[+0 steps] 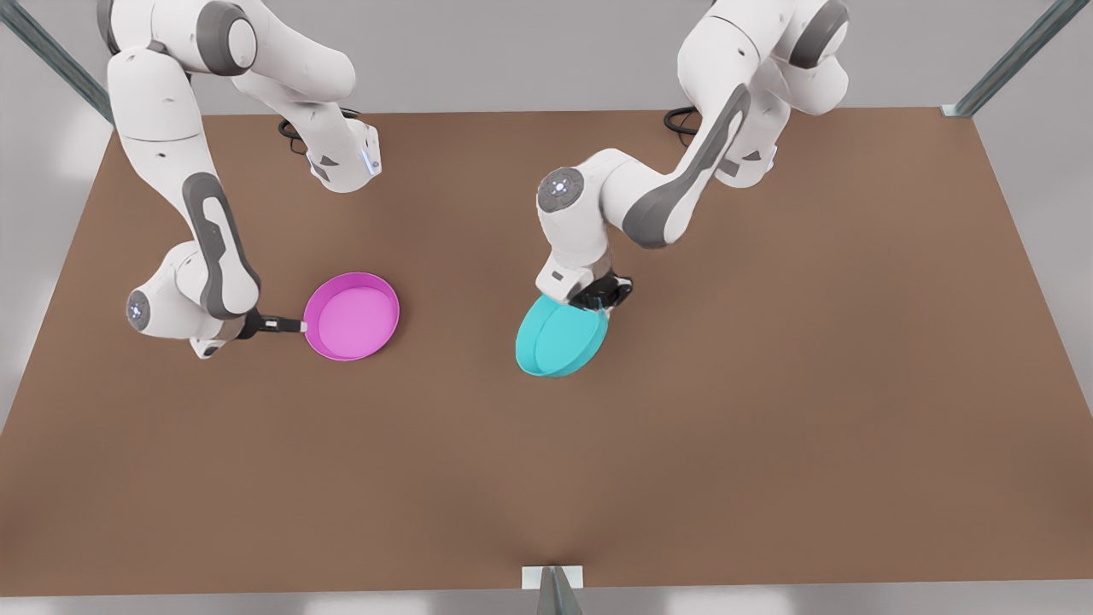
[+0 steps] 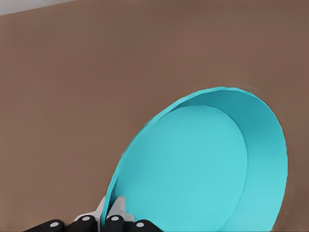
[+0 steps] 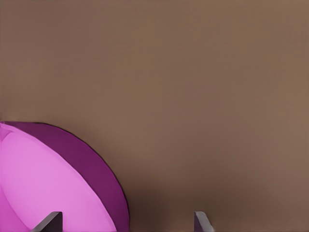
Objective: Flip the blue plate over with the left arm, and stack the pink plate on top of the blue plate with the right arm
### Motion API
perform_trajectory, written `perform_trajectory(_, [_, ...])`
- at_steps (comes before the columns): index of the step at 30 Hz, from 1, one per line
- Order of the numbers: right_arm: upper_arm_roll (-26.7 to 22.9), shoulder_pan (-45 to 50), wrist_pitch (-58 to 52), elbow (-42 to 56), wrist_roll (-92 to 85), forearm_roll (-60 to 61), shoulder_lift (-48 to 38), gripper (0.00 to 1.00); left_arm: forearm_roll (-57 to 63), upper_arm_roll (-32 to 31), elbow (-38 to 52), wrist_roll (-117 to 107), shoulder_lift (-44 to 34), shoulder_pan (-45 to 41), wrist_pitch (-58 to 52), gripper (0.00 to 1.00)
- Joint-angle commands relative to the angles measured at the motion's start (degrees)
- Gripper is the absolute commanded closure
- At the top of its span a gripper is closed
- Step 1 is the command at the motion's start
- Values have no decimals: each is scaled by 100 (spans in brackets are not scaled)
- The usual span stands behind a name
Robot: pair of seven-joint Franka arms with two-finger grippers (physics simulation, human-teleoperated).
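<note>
Front view: blue plate [image 1: 561,339] is tilted well up off the brown table [image 1: 768,410], near the table's middle, hanging from the left gripper [image 1: 604,295], whose fingers are clamped on its rim at the far edge. Left wrist view confirms the hold: the fingertips [image 2: 117,211] pinch the thin upright rim of the blue plate [image 2: 203,169], with its hollow side facing the camera. Flip judged part-way done.

Handling, as judged: a stiff, light plastic plate with a smooth surface; a rim pinch is the only practical hold, and it may swivel or slip in the grip while turned.

Pink plate [image 1: 352,315] lies flat, open side up, toward the front view's left and well apart from the blue one. The right gripper [image 1: 292,325] is level with the table at its rim; in the right wrist view the fingers [image 3: 48,222] stand apart, one over the pink plate [image 3: 43,183], not closed.

Clearance: bare table lies between the plates and on all sides; table edges are distant.
</note>
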Motion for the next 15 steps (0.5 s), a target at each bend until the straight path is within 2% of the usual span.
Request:
perform_trajectory(1, [0,0,0,0,0,0,1,0,720,3,-1,-9,13,-24,-51,79])
perform_trajectory(5, [70,0,18,9,9,44,36,0,1600,11,271,-1,40,-481,-236,79])
perform_trajectory(7, [79,167,-43,-9,9,35,53,0,2136,3,403,-18,57,-736,-711,79])
perform_trajectory(15, [79,211,264,-123,-615,26,36,0,4720,29,728,87,1015,-1878,-2090,79])
